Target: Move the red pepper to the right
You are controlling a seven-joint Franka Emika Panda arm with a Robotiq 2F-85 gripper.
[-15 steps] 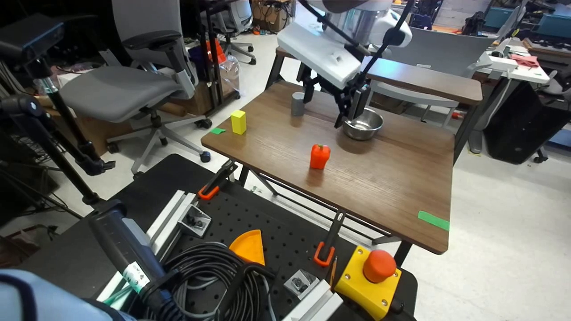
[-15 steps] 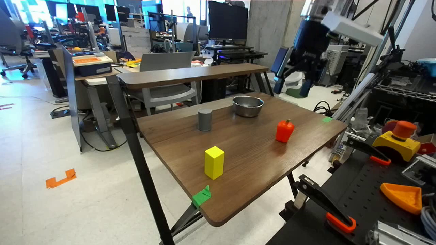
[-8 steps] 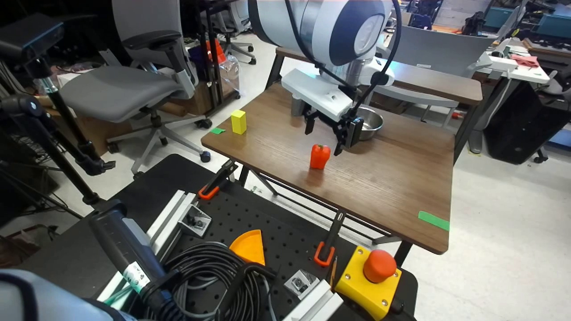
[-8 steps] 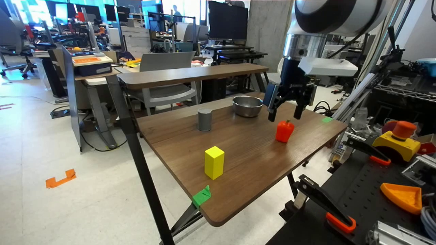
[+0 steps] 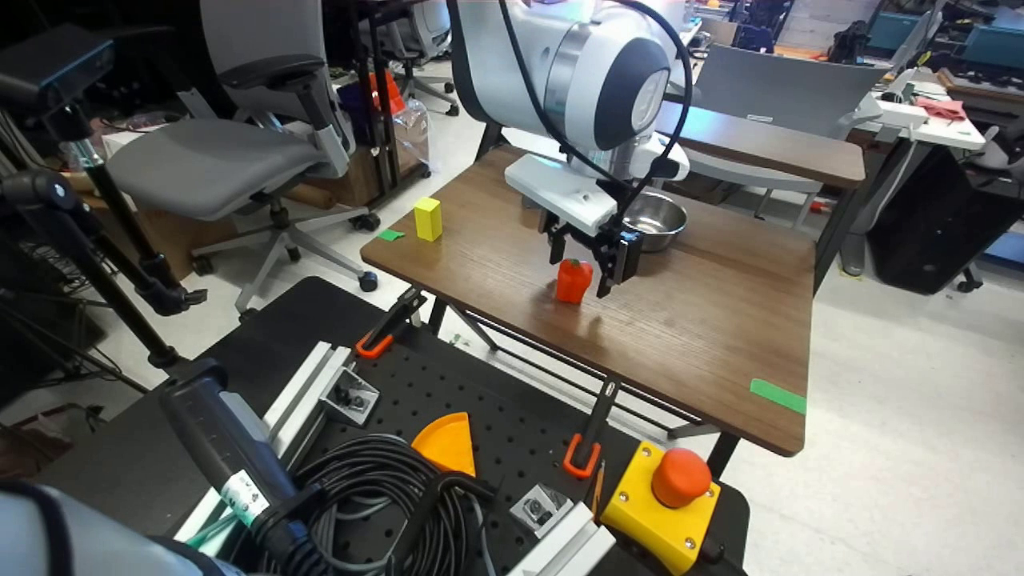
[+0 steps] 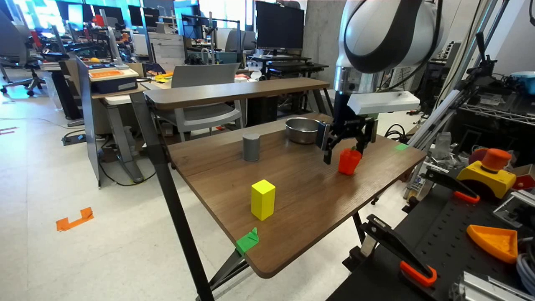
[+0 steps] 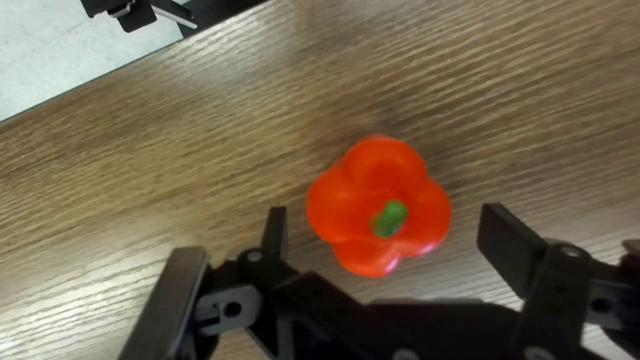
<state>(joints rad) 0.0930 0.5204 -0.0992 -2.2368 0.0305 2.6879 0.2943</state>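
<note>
End effector (image 7: 384, 227): low over the tabletop, fingers (image 7: 275, 230) spread wide with the pepper between them; nothing gripped.
Red pepper (image 7: 350, 200): between those fingers in the wrist view, a visible gap to each; standing upright on the tabletop, its green stem (image 7: 392, 215) toward the wrist camera.
White housing (image 5: 560, 192): on the robot's wrist, just above the end effector.
Tabletop (image 6: 301, 188): brown wood grain, running beneath the end effector.
Metal bowl (image 6: 300, 137): on the tabletop, beyond the end effector in both exterior views and partly covered by the robot.
Gray cylinder (image 6: 250, 148): upright, well apart from the end effector; in an exterior view mostly hidden behind the white housing.
Yellow block (image 6: 263, 205): upright, well apart from the end effector, by a tabletop corner.
Green tape (image 6: 247, 241): at the tabletop edge, near the block; another green strip (image 5: 778, 396) lies toward the opposite end, also well apart from the end effector.
Black pegboard (image 5: 516, 436): nearer the camera than the end effector in an exterior view, bearing an orange triangular piece (image 5: 448, 442).
Yellow box (image 5: 640, 512): by the pegboard's edge, topped by a red button (image 5: 680, 476), well away from the end effector.
</note>
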